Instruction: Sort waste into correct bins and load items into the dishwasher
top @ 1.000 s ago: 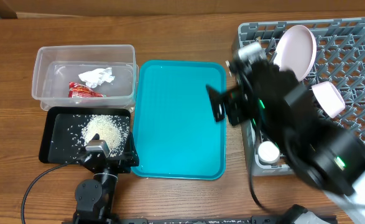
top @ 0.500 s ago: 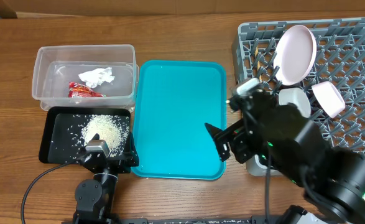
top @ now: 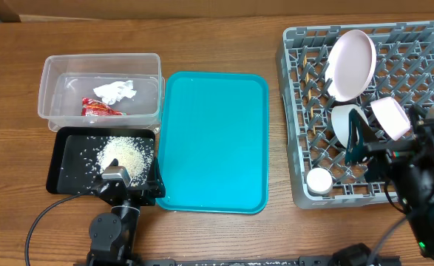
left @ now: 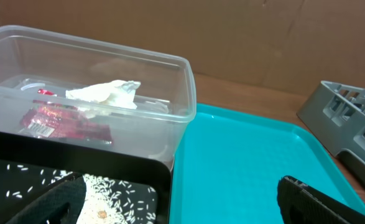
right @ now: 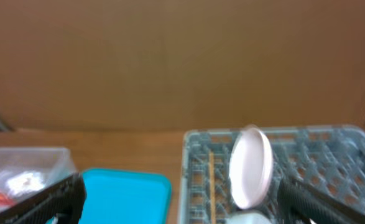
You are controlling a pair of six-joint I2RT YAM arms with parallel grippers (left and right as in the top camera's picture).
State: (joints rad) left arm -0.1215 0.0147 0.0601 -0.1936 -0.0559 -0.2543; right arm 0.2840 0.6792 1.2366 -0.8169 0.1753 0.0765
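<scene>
wrapper (top: 98, 109) and tissue (top: 115, 91) are in the clear tub (top: 102, 63), and the rice (top: 123, 154) is piled in the black tray (top: 65, 176) right in front of it. plate (top: 351, 64) stands on edge in the rack (top: 431, 66), with a bowl (top: 344, 124) just below it and the cup (top: 319, 181) in the near corner. teal tray (top: 213, 140) sits between them on the desk (top: 217, 44). left end effector (left: 181, 186) is by the black tray, fingers apart and empty. right end effector (right: 179, 193) is up over the rack, also spread with nothing in it

Table (top: 202, 44): tub (top: 54, 68), black tray (top: 61, 171), teal tray (top: 217, 140), rack (top: 418, 65)
</scene>
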